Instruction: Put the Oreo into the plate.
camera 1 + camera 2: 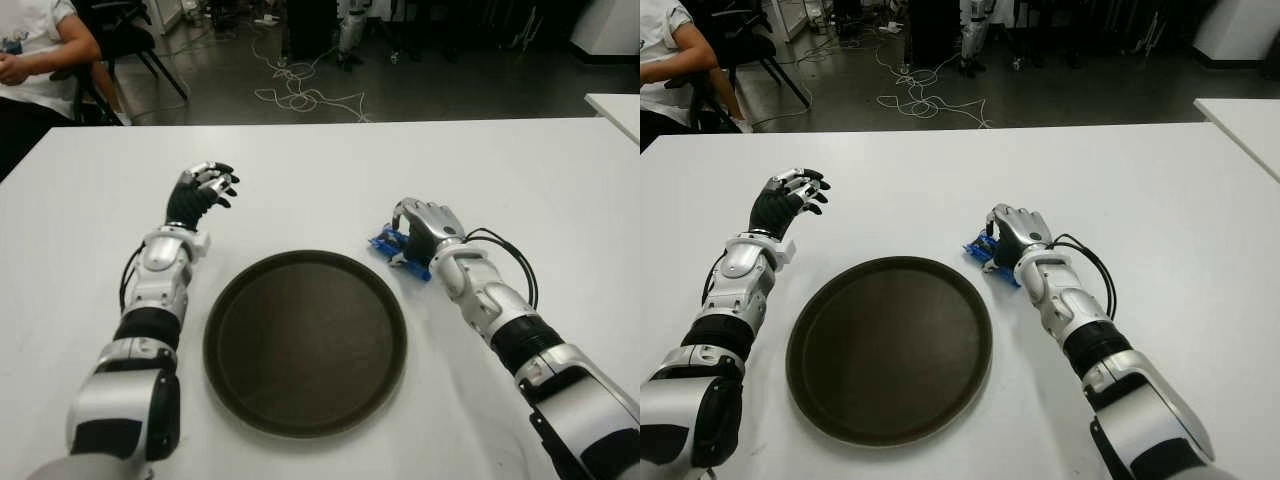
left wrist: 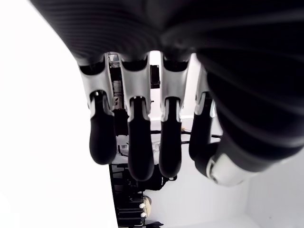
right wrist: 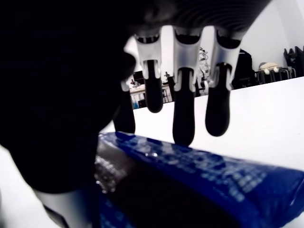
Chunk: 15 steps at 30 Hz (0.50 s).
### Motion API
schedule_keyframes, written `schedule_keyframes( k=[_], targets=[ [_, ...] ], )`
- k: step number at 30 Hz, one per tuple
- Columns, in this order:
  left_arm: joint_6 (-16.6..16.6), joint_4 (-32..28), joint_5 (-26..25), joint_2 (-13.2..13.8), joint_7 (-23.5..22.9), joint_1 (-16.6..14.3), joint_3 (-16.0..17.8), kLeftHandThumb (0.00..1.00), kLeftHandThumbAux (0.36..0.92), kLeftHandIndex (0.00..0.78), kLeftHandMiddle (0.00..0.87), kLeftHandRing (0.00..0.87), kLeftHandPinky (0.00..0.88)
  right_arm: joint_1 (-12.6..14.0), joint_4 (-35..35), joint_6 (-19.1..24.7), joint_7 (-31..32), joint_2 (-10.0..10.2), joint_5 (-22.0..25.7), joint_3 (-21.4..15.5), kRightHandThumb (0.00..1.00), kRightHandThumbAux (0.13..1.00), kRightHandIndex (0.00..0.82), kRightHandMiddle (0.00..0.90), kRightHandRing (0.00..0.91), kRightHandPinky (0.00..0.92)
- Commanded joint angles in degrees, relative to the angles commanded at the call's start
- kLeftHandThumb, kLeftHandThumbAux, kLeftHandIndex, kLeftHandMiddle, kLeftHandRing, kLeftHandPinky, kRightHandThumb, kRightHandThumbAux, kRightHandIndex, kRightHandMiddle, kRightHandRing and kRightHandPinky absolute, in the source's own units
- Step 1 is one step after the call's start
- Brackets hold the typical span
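Forearms of both arms fill the near edge of the eye views, and everything sits on the white table point(image 1: 330, 180), the largest item in the scene. Next in size is the dark round plate point(image 1: 305, 341), lying flat between the two arms, on the inner side of each hand.

Right hand point(image 1: 428, 232): positioned over the blue Oreo packet point(image 1: 392, 246), which lies on the table just beyond the plate's rim, on the plate side of the hand. In the right wrist view the packet point(image 3: 199, 166) lies beneath the palm, and the fingers point(image 3: 183, 118) hang straight past its far edge with the tips clear of it. The hand is not closed on the packet; the fingers are extended and hold nothing. Judgement: this is a pre-grasp pose, the hand placed above the packet so that the fingers can curl around its far side. The packet is not yet in the plate.

Left hand point(image 1: 200, 193): idle, showing on the table side of the plate's left, well apart from the packet. Its fingers point(image 2: 135, 142) are loosely extended and hold nothing. Judgement: it is kept clear so that the plate stays unobstructed.

Table surface: plain, matt white. Beyond its far edge the room shows a dark floor with loose white cables point(image 1: 300, 90), a chair with a seated person point(image 1: 40, 50) at the far left, and a second white table's corner point(image 1: 615, 105) at the far right.
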Motion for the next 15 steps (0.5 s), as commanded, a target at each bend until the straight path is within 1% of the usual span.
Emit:
schedule_keyframes(
  k=[3, 7, 13, 14, 15],
  targets=[
    [0.2, -0.6, 0.1, 0.2, -0.2, 0.3, -0.1, 0.832, 0.672, 0.419, 0.468, 0.495, 0.53, 0.2, -0.3, 0.0, 0.0, -0.2, 0.2, 0.0, 0.004, 0.877, 0.487, 0.568, 0.571, 0.566],
    [0.5, -1.3, 0.3, 0.2, -0.2, 0.6, -0.3, 0.832, 0.672, 0.419, 0.467, 0.492, 0.526, 0.3, -0.5, 0.0, 0.0, -0.3, 0.3, 0.0, 0.013, 0.878, 0.493, 0.579, 0.583, 0.584],
    [1.4, -2.6, 0.1, 0.0, -0.4, 0.9, -0.5, 0.832, 0.672, 0.42, 0.47, 0.5, 0.535, 0.1, -0.4, 0.5, 1.1, -0.5, 0.3, 0.2, 0.001, 0.86, 0.473, 0.547, 0.565, 0.554],
    [1.5, -2.7, 0.0, 0.0, -0.4, 1.0, -0.5, 0.827, 0.678, 0.393, 0.483, 0.499, 0.536, 0.0, -0.4, 0.6, 1.3, -0.5, 0.3, 0.2, 0.0, 0.856, 0.467, 0.535, 0.558, 0.549],
    [1.6, -2.8, 0.0, -0.1, -0.4, 1.0, -0.5, 0.825, 0.68, 0.384, 0.488, 0.499, 0.536, -0.1, -0.3, 0.6, 1.5, -0.5, 0.3, 0.2, 0.0, 0.855, 0.465, 0.531, 0.556, 0.547]
  ],
)
